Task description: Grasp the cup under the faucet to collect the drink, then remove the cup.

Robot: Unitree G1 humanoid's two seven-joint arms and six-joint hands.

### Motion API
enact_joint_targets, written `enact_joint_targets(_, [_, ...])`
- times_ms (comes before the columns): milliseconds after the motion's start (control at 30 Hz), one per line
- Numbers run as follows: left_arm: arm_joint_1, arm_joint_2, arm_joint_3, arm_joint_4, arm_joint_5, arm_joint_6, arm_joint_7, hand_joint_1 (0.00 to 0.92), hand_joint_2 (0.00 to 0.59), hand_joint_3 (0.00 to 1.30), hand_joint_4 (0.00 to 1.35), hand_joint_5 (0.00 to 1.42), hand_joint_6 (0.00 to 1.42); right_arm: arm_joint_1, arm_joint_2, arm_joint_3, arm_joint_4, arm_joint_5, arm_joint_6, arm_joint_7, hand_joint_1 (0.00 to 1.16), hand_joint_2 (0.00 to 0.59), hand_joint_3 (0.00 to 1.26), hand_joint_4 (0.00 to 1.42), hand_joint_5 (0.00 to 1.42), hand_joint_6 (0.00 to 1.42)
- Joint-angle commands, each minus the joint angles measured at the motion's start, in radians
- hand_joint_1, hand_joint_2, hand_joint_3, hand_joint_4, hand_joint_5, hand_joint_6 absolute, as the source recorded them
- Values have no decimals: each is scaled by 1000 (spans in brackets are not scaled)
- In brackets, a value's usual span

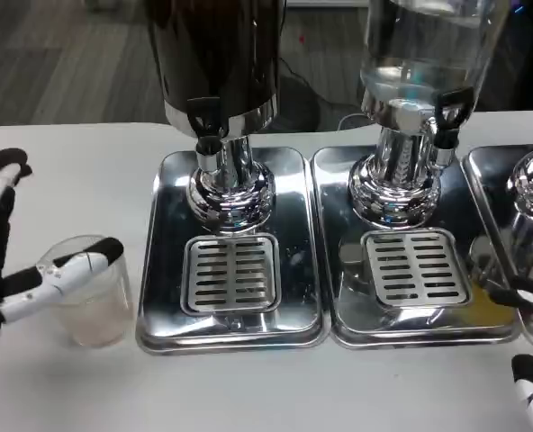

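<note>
Left of chromed drip tray (163, 297): clear thin-walled plastic cup (94, 292), light, slippery, crushable; beside open left hand (14, 270). Right hand (532, 378) at frame edge; open.

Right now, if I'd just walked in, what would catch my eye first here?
Probably the shiny drink dispensers: a dark one at top centre and a clear one to its right, each on a mirror-bright steel tray with a slotted drain grate. Then, at lower left, the robot's left hand open next to a clear plastic cup beside the trays.
</note>
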Motion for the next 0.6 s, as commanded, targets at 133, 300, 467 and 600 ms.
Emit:
enact_joint_targets(133, [-105, 24, -104, 147, 70, 71, -74, 88, 37, 122, 91, 287, 540, 41, -13, -31, 26, 51, -70, 24, 528, 498, 259, 108, 96, 25])
enact_joint_targets(300, [-132, 21, -164, 209, 85, 90, -72, 86, 39, 121, 99, 308, 564, 53, -16, -41, 35, 64, -90, 38, 522, 501, 262, 118, 107, 25])
enact_joint_targets(467, [-158, 27, -219, 252, 104, 105, -68, 167, 48, 121, 109, 338, 595, 56, -16, -49, 39, 80, -102, 50, 521, 504, 262, 119, 108, 41])
enact_joint_targets(600, [-176, 36, -249, 269, 120, 115, -69, 237, 59, 111, 110, 367, 639, 54, -13, -49, 49, 88, -107, 56, 514, 531, 269, 119, 108, 45])
